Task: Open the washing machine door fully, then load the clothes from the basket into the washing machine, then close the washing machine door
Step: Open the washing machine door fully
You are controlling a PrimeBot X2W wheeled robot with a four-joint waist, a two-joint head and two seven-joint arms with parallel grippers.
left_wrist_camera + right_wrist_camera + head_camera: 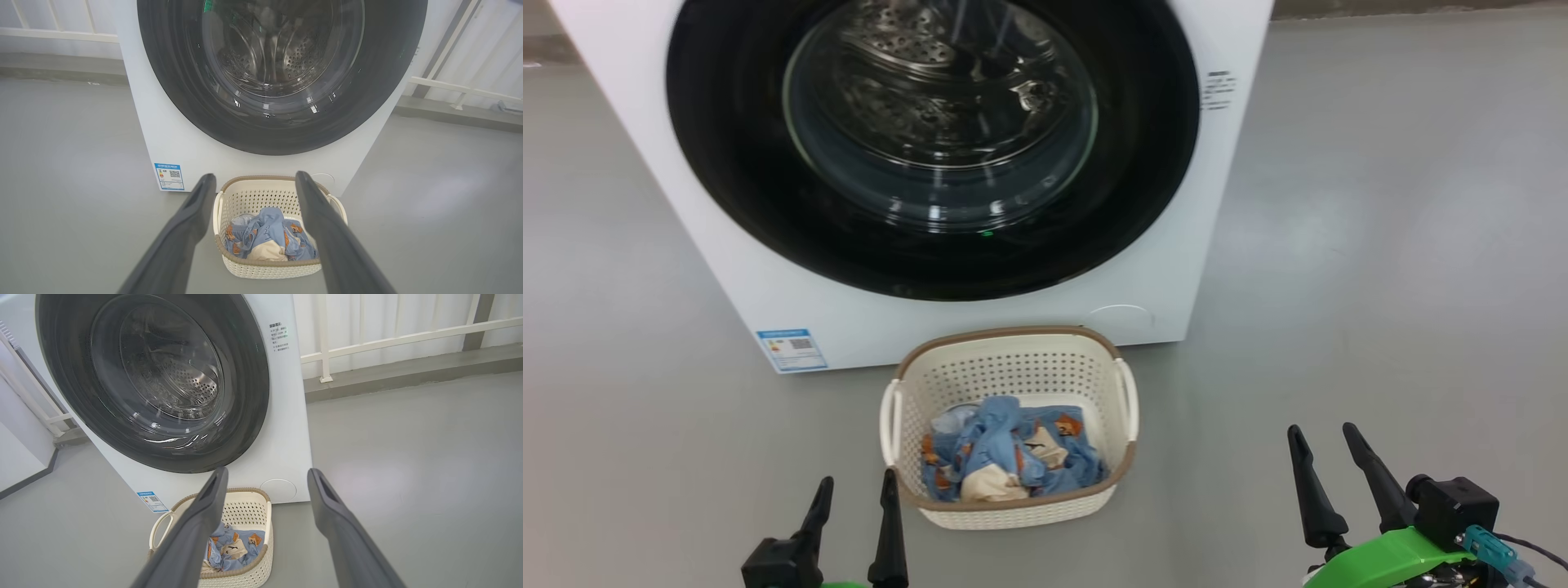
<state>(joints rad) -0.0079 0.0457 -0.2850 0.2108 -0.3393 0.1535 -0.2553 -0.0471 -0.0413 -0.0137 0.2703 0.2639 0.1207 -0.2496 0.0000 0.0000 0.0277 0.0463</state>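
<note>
You have the washing machine door (743,188) shut flat against the front of the washing machine (719,269), with the steel drum (915,98) visible through its glass. The basket (1013,367) stands on the grey floor (1380,286) just in front of the machine, below the door, and the clothes (1005,457) lie bunched inside it. Your left gripper (858,480) sits at the lower left, fingers spread with nothing between them, just beside the basket's near left corner; you cannot tell whether it touches the rim. Your right gripper (1321,429) is likewise spread wide and empty, well apart from the basket on its right side. A blue label sticker (792,349) marks the machine's lower left corner.
</note>
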